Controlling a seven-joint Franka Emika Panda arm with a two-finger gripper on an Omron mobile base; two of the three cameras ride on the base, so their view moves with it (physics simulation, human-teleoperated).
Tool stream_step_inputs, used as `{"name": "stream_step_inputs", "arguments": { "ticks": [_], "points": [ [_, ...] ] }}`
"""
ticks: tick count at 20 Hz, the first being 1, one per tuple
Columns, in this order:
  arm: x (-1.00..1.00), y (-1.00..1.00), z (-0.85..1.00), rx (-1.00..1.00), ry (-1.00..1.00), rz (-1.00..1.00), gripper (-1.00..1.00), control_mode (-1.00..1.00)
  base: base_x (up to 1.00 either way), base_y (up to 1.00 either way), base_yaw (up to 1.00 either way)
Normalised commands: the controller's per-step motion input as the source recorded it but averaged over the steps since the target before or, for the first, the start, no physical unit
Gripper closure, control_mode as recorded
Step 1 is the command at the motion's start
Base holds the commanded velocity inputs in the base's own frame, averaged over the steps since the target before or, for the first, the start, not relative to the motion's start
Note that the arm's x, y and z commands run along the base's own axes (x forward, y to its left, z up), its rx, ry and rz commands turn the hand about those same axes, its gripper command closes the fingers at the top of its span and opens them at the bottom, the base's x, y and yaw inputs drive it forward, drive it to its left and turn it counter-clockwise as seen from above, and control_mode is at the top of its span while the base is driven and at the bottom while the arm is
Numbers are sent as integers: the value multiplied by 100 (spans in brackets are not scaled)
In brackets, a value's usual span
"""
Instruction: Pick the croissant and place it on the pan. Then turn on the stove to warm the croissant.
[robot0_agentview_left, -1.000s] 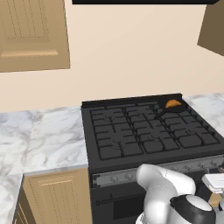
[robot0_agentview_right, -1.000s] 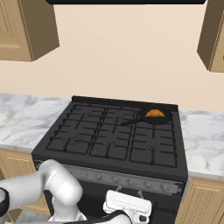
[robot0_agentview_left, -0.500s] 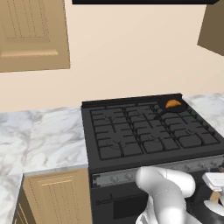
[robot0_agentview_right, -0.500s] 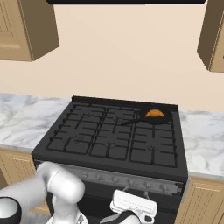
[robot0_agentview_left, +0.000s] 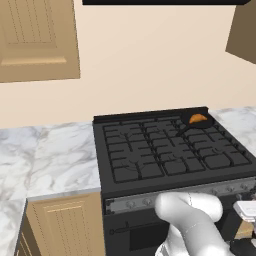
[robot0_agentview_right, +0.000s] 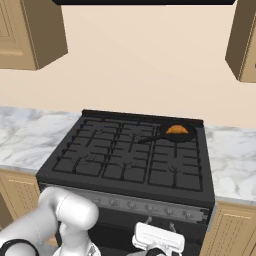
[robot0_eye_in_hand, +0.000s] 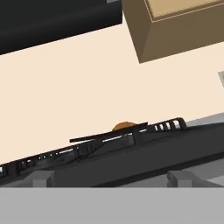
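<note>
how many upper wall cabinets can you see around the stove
2. One wall cabinet hangs above the marble counter left of the stove, and one wall cabinet hangs above the counter on its right. More could lie beyond the picture edges.

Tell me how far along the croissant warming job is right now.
Done: the croissant already sits in the pan on the stove's back right burner. In hand: the arm is low in front of the stove, pincer empty, facing the knob panel. Left: turning a knob; no flame shows yet.
</note>
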Motion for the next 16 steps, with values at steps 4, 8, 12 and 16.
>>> {"name": "stream_step_inputs", "arguments": {
  "ticks": [4,8,12,16],
  "points": [
    [8,0,-17,0,0,0,-100,-100,0,0,0],
    [18,0,-12,0,0,0,-100,-100,0,0,0],
    [23,0,-11,0,0,0,-100,-100,0,0,0],
    [19,0,-11,0,0,0,-100,-100,0,0,0]
  ]
}}
